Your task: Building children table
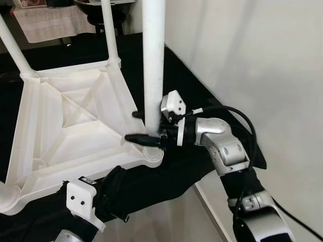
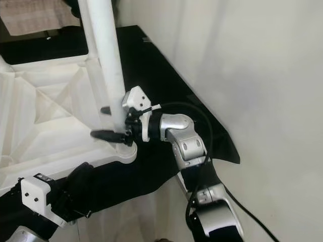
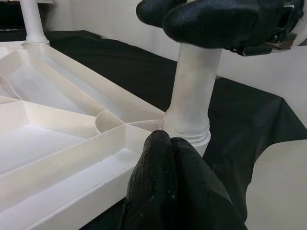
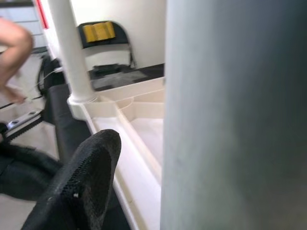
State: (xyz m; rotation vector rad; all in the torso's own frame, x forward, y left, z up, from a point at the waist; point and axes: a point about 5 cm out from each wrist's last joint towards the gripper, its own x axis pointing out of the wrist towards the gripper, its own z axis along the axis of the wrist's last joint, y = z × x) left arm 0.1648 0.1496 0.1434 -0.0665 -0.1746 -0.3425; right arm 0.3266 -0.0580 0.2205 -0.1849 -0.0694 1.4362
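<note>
The white plastic children's table (image 1: 75, 126) lies upside down on a black cloth, its legs pointing up. My right gripper (image 1: 143, 126) reaches in from the right and straddles the near right leg (image 1: 153, 60) just above its socket, one finger on each side. In the right wrist view a gap shows between the finger (image 4: 81, 182) and the leg (image 4: 230, 115), so it is open. My left gripper (image 3: 168, 143) is shut, empty, its tips by the table's front rim (image 3: 96, 182) beside that leg's base (image 3: 187, 129).
The black cloth (image 1: 212, 101) ends close to the right, beside a white wall (image 1: 262, 60). Pale floor (image 1: 166, 217) lies in front. Two other legs (image 1: 112, 35) stand at the far corners. A person's arm (image 4: 14, 52) and a black chair (image 4: 103, 33) are beyond the table.
</note>
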